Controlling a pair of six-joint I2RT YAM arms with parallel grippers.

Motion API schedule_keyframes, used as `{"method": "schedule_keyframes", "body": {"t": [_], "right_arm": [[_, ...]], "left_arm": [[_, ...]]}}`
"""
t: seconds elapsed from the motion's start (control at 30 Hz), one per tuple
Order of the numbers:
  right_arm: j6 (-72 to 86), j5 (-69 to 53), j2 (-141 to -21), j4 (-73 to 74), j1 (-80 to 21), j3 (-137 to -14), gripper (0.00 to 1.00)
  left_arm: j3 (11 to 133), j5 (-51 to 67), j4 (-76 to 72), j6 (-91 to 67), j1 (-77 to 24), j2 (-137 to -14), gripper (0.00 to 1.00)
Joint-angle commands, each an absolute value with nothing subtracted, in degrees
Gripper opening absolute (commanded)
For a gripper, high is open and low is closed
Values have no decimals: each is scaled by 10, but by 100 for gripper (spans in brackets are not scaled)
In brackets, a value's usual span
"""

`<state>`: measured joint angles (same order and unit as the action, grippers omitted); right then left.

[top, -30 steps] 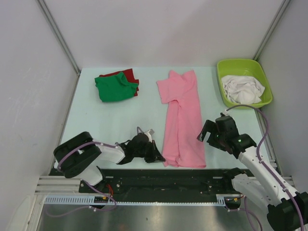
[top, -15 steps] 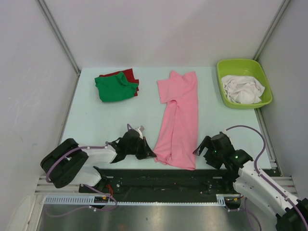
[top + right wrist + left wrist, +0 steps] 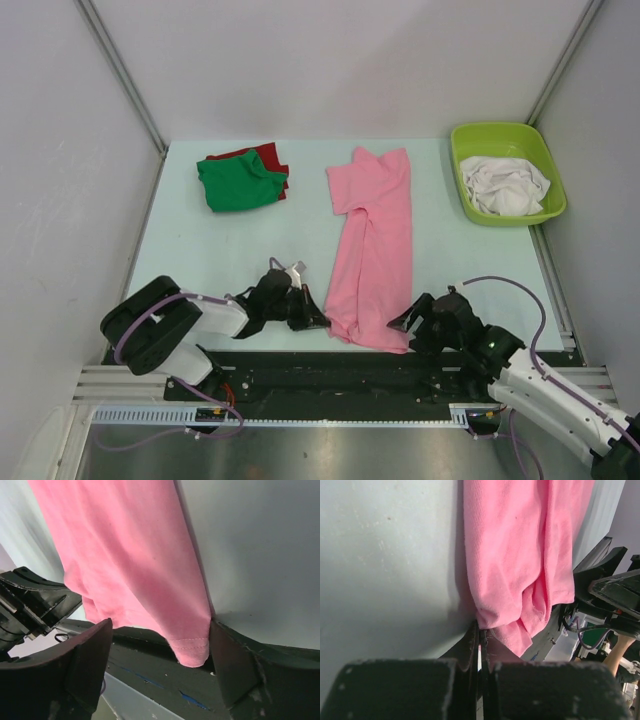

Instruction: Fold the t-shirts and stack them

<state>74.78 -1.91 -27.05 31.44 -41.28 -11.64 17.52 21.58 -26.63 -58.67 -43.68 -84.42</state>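
The pink t-shirt (image 3: 375, 240) lies long and thin in the middle of the table (image 3: 200, 250). The left gripper (image 3: 317, 321) is pinched tight on its near left corner. The right gripper (image 3: 405, 322) is wide apart around the near right corner. Far left, a green t-shirt (image 3: 238, 185) sits on a red t-shirt (image 3: 268, 155). Far right, white t-shirts (image 3: 508, 185) fill a lime tub (image 3: 460, 150).

A long pink t-shirt (image 3: 375, 240) is lying lengthwise down the middle of the counter (image 3: 200, 250), folded narrow, its near hem reaching the front edge. Its near-left corner is being pinched by the left hand (image 3: 322, 322). At the far left, a folded green t-shirt (image 3: 238, 185) is resting on a red t-shirt (image 3: 268, 156). White t-shirts (image 3: 508, 185) are sitting crumpled in a lime-green tub (image 3: 456, 165) at the far right.
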Motion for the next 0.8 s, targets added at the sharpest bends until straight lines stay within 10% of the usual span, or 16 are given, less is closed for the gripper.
{"method": "schedule_keyframes", "body": {"t": [0.0, 0.5, 0.57, 0.77], "right_arm": [[771, 0, -296, 337, -428, -96, 76], [785, 20, -352, 256, -450, -71, 22], [783, 20, -360, 250, -452, -72, 0], [763, 49, -353, 293, -470, -117, 0]], "left_arm": [[151, 220, -239, -577, -435, -834, 0], [144, 219, -195, -580, -441, -726, 0], [144, 221, -199, -582, -446, -723, 0], [149, 165, -171, -596, -503, -687, 0]]}}
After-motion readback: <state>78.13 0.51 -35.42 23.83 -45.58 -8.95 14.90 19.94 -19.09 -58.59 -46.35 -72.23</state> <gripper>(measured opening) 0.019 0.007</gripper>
